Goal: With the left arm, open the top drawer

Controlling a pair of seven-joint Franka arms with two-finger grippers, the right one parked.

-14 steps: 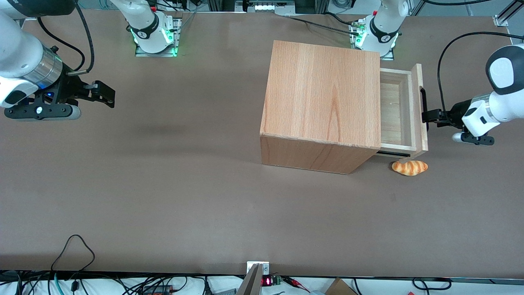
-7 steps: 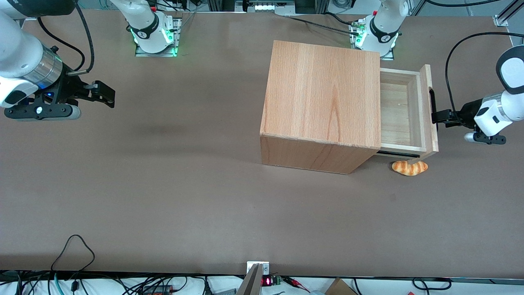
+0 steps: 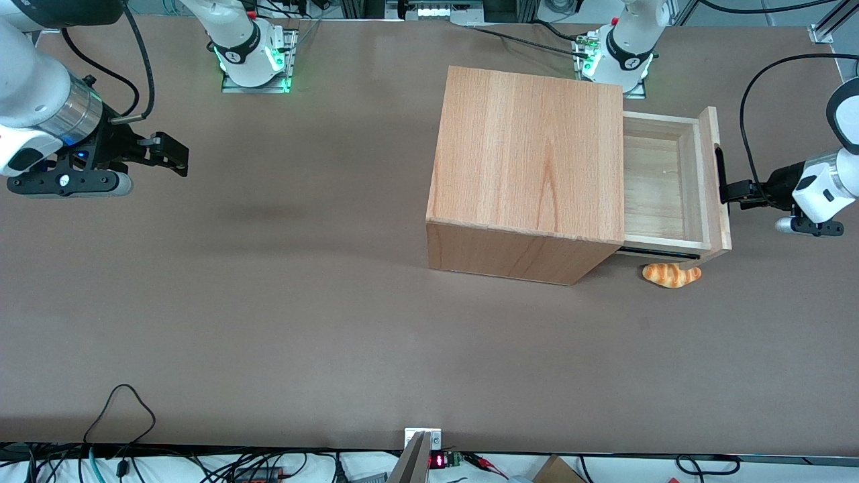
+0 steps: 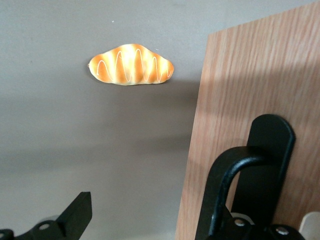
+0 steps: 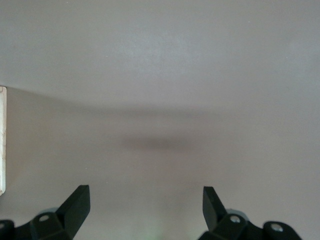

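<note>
1. Now the top drawer [image 3: 664,194] stands partly out of the cabinet [image 3: 530,154], with its pale inside showing from above. It comes out toward the working arm's end of the desk [image 3: 335,302].
2. Its front panel [image 3: 715,174] carries a black bar handle [image 3: 720,176], and the long axis of this bar runs from nearer the front camera to farther from it.
3. The tool [image 3: 735,191] of the left arm [image 3: 819,191] is right at this handle, on the side toward the working arm's end and about at the middle of the bar.
4. In the left wrist view the handle [image 4: 235,170] sits just where one finger should be and hides it. The other finger [image 4: 77,212] stands well apart from it over bare desk, so I judge that the fingers are spread and the tool hooks the bar rather than clamps it.
5. The relation that matters is this: the cabinet lies from the tool toward the parked arm's end, and the drawer slides along that same line. So the next pull should go straight away from the cabinet, across the long axis of the bar.
6. I judge that the opening is well underway but maybe not finished, because part of the tray may be inside the cabinet.
7. A bread roll [image 3: 671,274] lies on the desk below the drawer's corner that is nearer to the front camera. It is lower than the drawer and seems not to block the way.
</note>
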